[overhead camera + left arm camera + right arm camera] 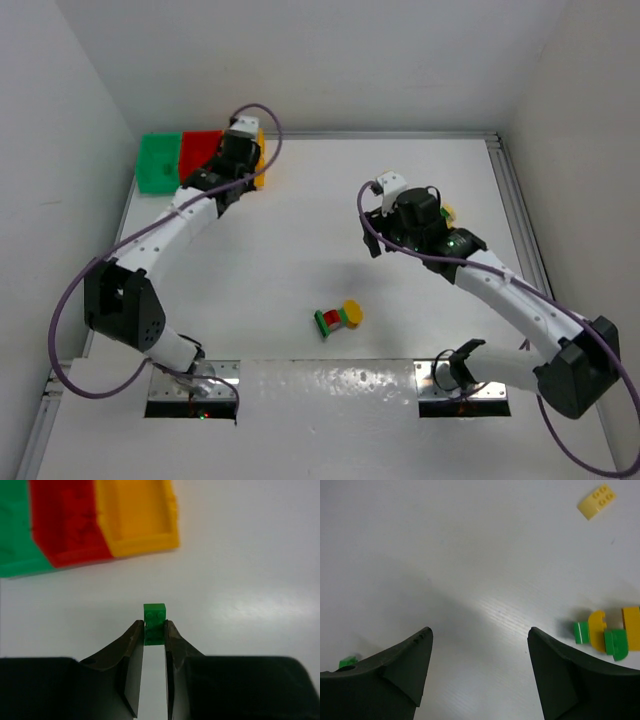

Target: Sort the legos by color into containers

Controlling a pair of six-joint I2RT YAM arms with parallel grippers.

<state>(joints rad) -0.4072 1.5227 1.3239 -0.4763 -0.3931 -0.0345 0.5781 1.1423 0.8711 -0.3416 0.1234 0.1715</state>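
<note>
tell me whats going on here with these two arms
The two arms are sorting legos by color. The left hand is shut on a green lego just in front of the row of containers, green, red and yellow, at the far left corner of the table. The right hand is open above the tabletop and holds nothing, with a few yellow and green legos lying beside it. A small mixed clump lies mid-table, not yet sorted.

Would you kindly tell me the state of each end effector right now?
Left end effector: closed on a green lego.
Right end effector: open, holding nothing.
</note>
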